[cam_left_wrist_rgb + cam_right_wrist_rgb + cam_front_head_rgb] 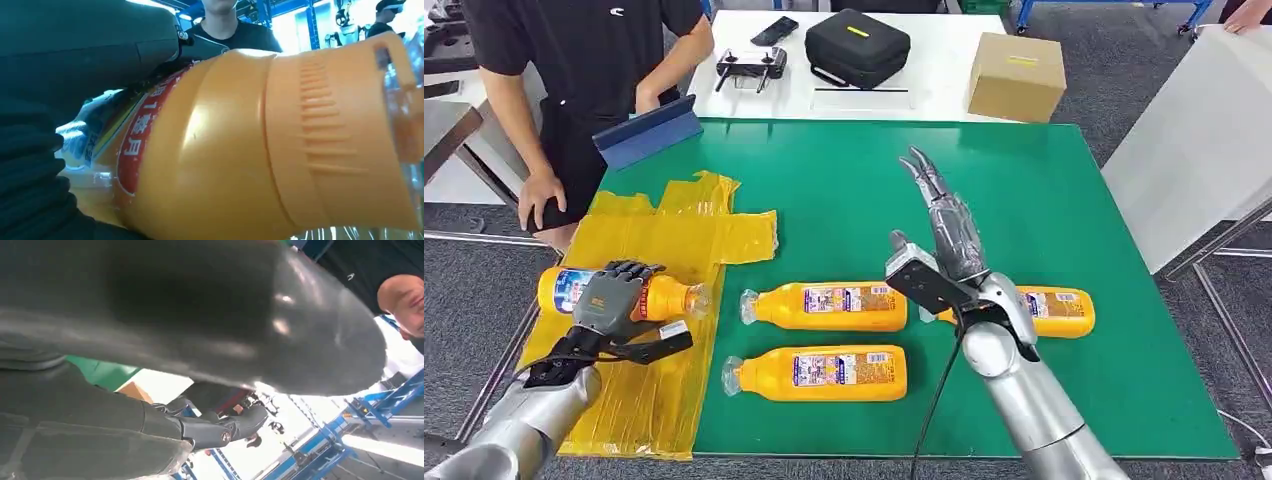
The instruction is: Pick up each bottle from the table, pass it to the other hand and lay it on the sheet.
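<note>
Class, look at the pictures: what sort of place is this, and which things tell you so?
Probably a robotics lab or workshop: a green work mat, blue metal racking behind, and a handheld controller on the white table.

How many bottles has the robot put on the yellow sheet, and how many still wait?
None lies released yet. The left hand holds one bottle over the yellow sheet. Three bottles wait on the green mat. The right hand is open, holding nothing.

Four orange bottles [824, 305], one yellow sheet [674, 235], one cardboard box [1016, 76].
</note>
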